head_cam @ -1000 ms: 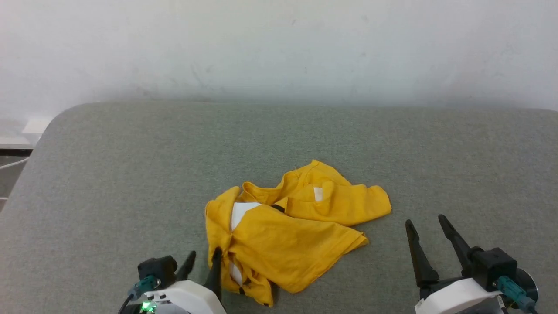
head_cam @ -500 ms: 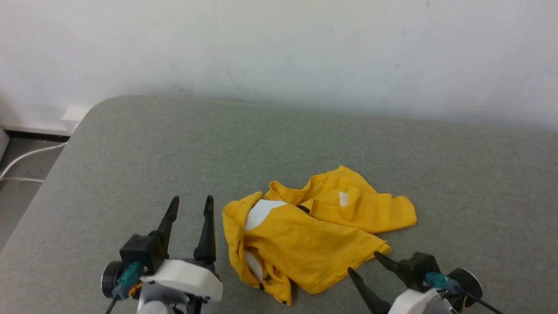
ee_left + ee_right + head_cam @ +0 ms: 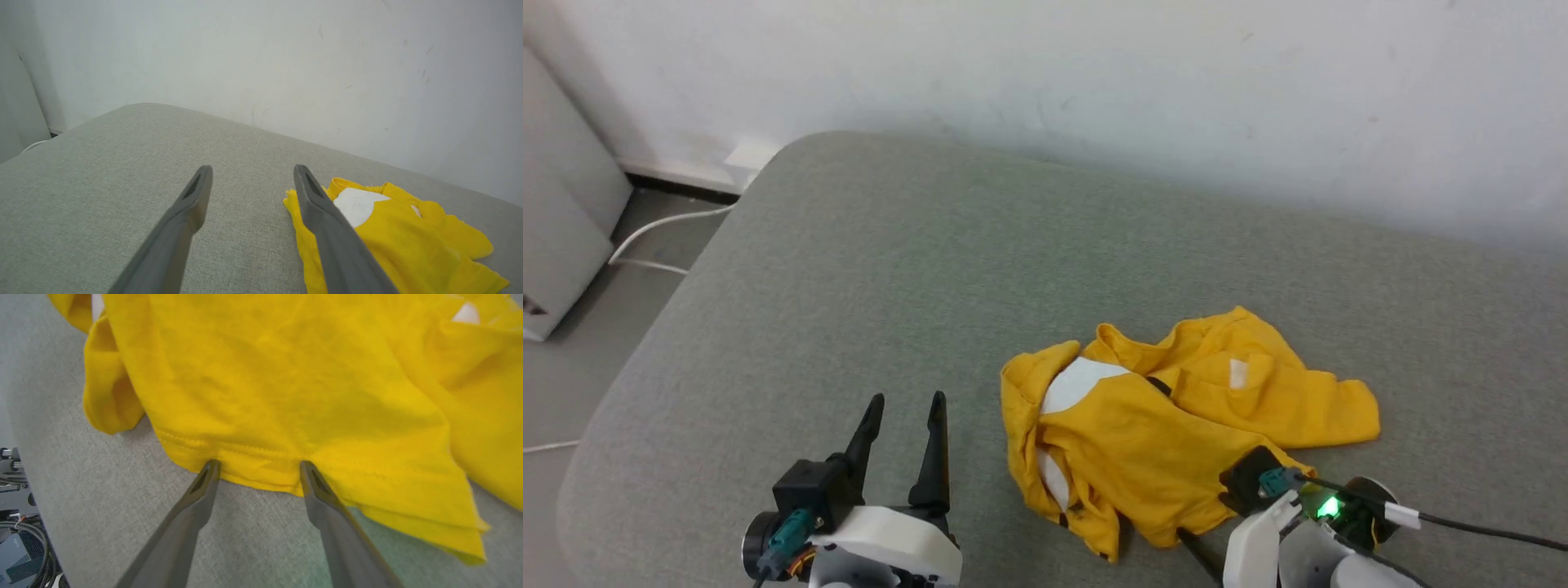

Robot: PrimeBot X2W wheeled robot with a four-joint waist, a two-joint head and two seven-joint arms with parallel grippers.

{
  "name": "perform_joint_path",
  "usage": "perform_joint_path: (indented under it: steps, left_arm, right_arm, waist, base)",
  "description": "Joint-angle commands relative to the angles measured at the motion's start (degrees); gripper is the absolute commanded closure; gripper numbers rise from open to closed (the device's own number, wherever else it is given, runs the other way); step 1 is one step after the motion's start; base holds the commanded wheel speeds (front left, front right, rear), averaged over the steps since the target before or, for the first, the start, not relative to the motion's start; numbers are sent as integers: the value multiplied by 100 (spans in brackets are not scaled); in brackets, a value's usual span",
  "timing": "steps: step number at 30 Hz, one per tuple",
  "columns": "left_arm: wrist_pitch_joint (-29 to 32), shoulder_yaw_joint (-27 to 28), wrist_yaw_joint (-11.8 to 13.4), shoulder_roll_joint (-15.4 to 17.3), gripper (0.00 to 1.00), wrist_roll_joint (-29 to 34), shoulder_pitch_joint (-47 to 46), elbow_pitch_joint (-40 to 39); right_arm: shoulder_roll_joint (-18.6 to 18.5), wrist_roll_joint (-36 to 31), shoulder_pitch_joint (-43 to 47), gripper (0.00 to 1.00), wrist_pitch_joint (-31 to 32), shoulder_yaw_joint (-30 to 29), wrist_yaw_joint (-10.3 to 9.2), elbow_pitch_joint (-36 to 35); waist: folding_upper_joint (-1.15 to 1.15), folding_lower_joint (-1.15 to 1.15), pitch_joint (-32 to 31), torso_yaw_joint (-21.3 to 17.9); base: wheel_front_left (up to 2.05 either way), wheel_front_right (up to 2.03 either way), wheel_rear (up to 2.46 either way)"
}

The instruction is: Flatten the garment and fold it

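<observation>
Background, head view: pale wall point(image 3: 1094, 73) behind a grey fabric-covered worktop point(image 3: 866, 269) with a rounded far-left corner; I also see a white cable point(image 3: 662, 229) on the floor point(image 3: 572, 392) to the left.
Garment, head view: the garment point(image 3: 1168, 441) lies crumpled on the worktop, right of centre and toward the near edge, yellow with white patches and a small black mark showing among the folds.
Left end effector, head view: the left end effector point(image 3: 907, 398) sits at the lower left over bare fabric, fingers apart, beside the garment's left edge and clear of it.
Left wrist view: I look along two spread fingers over bare worktop; the garment lies to the right, its edge passing behind the right-hand finger, and nothing sits between them.
Right wrist view: the right end effector point(image 3: 258, 463) has its fingers apart, both tips right at the stitched hem of the garment, which covers the upper part of this view.
Grip, right wrist view: no cloth is pinched between the fingers; I cannot tell whether the tips actually touch the hem.
</observation>
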Motion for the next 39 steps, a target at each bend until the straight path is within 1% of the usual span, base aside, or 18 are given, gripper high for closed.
perform_joint_path:
  steps: [1, 4, 5, 6, 9, 11, 14, 17, 21, 24, 26, 28, 30, 32, 33, 34, 36, 39]
  left_arm:
    - [-26, 40, -47, -24, 0, 54, -26, 19]
    - [-27, 100, -106, -76, 0, 109, -21, 46]
    - [-27, 119, -120, -90, 0, 131, -16, 58]
    - [-27, 141, -130, -103, 0, 153, -8, 69]
    - [-27, 212, -153, -132, 0, 207, 40, 101]
    - [-27, 266, -176, -145, 0, 235, 77, 105]
    - [-27, 349, -209, -156, 0, 272, 148, 123]
    - [-27, 440, -230, -164, 0, 293, 216, 141]
    - [-27, 506, -271, -179, 0, 318, 280, 169]
    - [-27, 498, -302, -196, 0, 337, 272, 210]
    - [-27, 495, -304, -207, 0, 335, 255, 238]
    - [-27, 494, -300, -217, 0, 328, 237, 277]
    - [-27, 504, -289, -225, 0, 315, 229, 318]
    - [-27, 490, -291, -231, 0, 301, 225, 393]
    - [-27, 480, -292, -234, 0, 294, 227, 441]
    - [-27, 468, -297, -235, 0, 289, 227, 493]
    - [-27, 460, -305, -238, 0, 282, 220, 576]
    - [16, 413, -319, -225, 0, 293, 197, 737]
  right_arm:
    - [-11, 51, -24, 0, 74, 62, -6, 116]
    - [-54, 139, -82, 0, 99, 219, -6, 365]
    - [-64, 176, -88, 52, 102, 258, -6, 447]
    - [-78, 196, -98, 100, 80, 305, -6, 510]
    - [-129, 302, -79, 100, -17, 389, -6, 630]
    - [-195, 413, -37, 100, -111, 283, -6, 629]
    - [-447, 496, 75, 100, -188, 1, -6, 512]
    - [-832, 488, 265, 100, -159, -450, -6, 301]
    - [-1345, 380, 623, 100, 62, -1231, -6, -71]
    - [-1575, 301, 963, 100, 296, -1882, -6, -340]
    - [-1619, 225, 1230, 100, 507, -2318, -6, -460]
    - [-1568, 106, 1496, 100, 725, -2712, -6, -562]
    - [-1411, -7, 1738, 100, 926, -3017, -6, -661]
    - [-1189, -98, 1924, 100, 1052, -3181, -6, -804]
    - [-1073, -152, 1978, 46, 1039, -3243, -6, -914]
    - [-946, -208, 2006, 0, 992, -3332, -6, -1030]
    - [-727, -303, 2036, 0, 865, -3422, -6, -1295]
    - [-414, -232, 2018, 0, 617, -3492, -6, -1797]
  waist:
    - [0, 0, 114, 145]
    - [0, 0, 123, 185]
    - [0, 0, 121, 186]
    - [0, 0, 110, 178]
    - [0, 0, 28, 96]
    - [0, 0, -51, -9]
    - [0, 0, -179, -235]
    - [0, 0, -284, -503]
    - [0, 0, -346, -845]
    - [0, 0, -348, -1022]
    - [0, 0, -330, -1099]
    - [0, 0, -308, -1159]
    - [0, 0, -275, -1215]
    - [0, 0, -255, -1263]
    - [0, 0, -252, -1289]
    - [0, 0, -251, -1317]
    - [0, 0, -258, -1377]
    - [0, 0, -263, -1476]
  base:
    - [0, 0, 0]
    - [0, 0, 0]
    - [0, 0, 0]
    - [0, 0, 0]
    - [0, 0, 0]
    - [0, 0, 0]
    - [0, 0, 0]
    - [0, 0, 0]
    - [0, 0, 0]
    - [0, 0, 0]
    - [0, 0, 0]
    - [0, 0, 0]
    - [0, 0, 0]
    - [0, 0, 0]
    - [0, 0, 0]
    - [0, 0, 0]
    - [0, 0, 0]
    - [0, 0, 0]
